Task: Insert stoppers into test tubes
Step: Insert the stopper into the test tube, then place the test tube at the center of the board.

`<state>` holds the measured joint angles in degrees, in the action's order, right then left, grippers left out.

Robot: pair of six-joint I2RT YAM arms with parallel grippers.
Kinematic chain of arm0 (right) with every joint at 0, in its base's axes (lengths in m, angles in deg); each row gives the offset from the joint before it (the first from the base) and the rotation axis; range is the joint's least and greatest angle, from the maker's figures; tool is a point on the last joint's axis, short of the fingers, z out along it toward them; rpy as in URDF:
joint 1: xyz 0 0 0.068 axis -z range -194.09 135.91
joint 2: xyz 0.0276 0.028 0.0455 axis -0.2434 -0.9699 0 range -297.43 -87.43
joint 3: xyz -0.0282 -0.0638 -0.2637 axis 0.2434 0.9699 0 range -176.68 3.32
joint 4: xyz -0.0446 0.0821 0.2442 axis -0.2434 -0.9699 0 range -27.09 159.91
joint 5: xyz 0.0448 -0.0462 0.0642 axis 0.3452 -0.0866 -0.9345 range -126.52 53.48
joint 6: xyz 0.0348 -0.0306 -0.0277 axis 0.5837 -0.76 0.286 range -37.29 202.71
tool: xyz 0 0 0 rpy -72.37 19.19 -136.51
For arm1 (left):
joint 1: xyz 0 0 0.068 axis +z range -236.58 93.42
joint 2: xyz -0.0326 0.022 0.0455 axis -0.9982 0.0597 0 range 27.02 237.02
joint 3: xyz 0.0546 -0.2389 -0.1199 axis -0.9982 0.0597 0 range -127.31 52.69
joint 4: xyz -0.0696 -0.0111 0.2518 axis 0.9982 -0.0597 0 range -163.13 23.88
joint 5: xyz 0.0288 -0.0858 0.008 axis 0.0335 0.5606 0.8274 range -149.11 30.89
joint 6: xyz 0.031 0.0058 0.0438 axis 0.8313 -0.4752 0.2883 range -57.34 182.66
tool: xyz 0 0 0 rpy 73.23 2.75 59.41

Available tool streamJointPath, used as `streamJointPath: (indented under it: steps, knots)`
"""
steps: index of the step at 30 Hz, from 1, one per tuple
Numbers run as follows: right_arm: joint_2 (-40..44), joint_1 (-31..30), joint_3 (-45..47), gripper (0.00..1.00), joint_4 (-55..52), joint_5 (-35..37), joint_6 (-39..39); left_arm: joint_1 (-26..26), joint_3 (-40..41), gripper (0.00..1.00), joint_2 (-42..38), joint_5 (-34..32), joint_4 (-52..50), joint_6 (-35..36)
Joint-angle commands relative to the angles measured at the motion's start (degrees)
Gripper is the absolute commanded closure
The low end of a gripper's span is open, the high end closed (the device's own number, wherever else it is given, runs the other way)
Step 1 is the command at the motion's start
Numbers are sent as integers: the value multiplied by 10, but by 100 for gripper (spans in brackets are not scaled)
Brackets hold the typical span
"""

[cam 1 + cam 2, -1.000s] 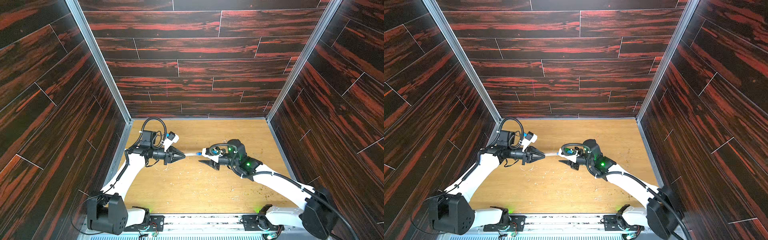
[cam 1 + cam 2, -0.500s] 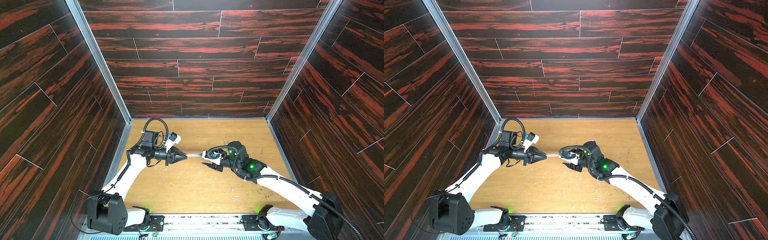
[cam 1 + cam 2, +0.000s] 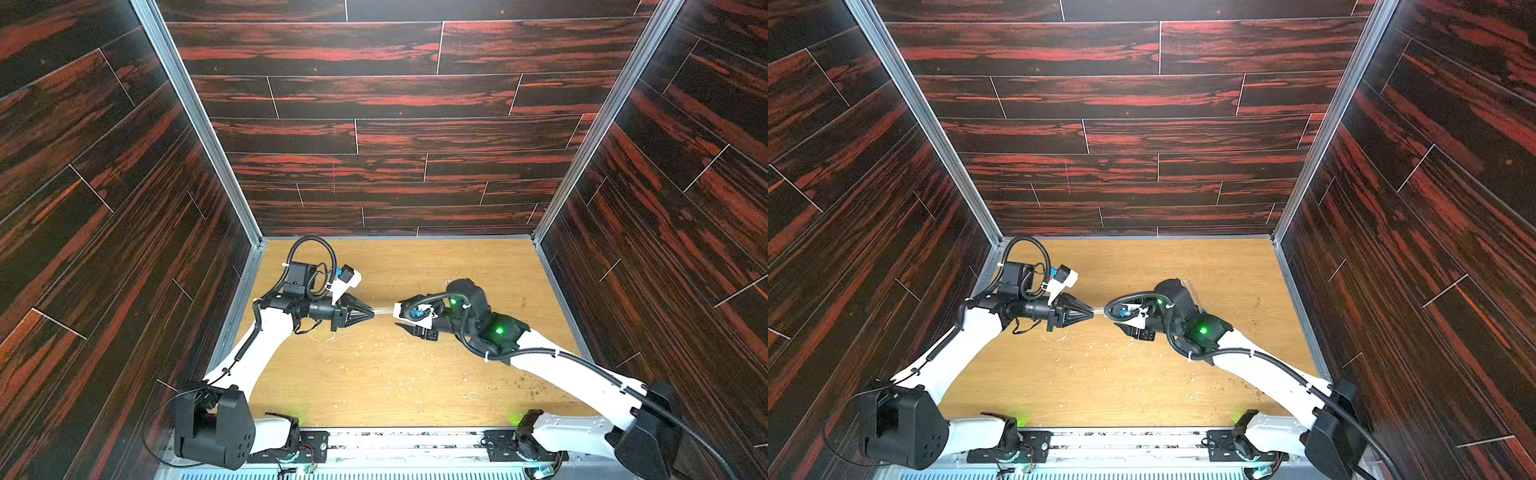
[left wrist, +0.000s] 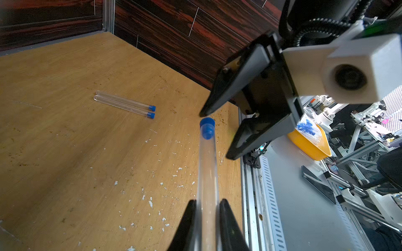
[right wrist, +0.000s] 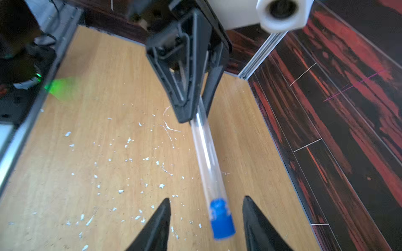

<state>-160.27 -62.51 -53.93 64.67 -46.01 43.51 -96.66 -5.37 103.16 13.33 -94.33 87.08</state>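
blue stopper sits in the mouth of the tube. my left gripper is clamped on that tube, held level above the table. my right gripper is spread wide, fingers either side of the stopper, not touching. two capped tubes lie side by side on the table, close together.

High stereo pair, close facing wrist-cams

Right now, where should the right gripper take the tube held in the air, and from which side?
Probably the bare clear stretch of the test tube, between the blue stopper and the shut left gripper. Come from the side, fingers across its axis: it is slim, round, roughly level.
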Motion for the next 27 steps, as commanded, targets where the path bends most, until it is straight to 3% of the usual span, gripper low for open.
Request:
streamJointPath:
  steps: [1, 6, 14, 18, 22, 27]
  knots:
    - [-28, -8, -27, 50, -14, 8, -16, -4, 3, 100, 4, 12, -2, 12]
    - [-54, -11, -50, 71, -35, 12, -22, -8, 1, 100, 6, 12, -4, 14]
    - [-64, -12, -60, 90, -42, 17, -21, -9, 0, 100, 9, 10, -7, 15]
    - [-63, -11, -59, 92, -43, 16, -21, -9, -1, 100, 8, 8, -8, 15]
    - [-60, -11, -51, 92, -40, 18, -14, -7, 0, 61, 4, -2, -12, 20]
    - [-47, -8, -15, 92, -20, 23, 14, 13, 0, 36, -6, -17, -14, 23]
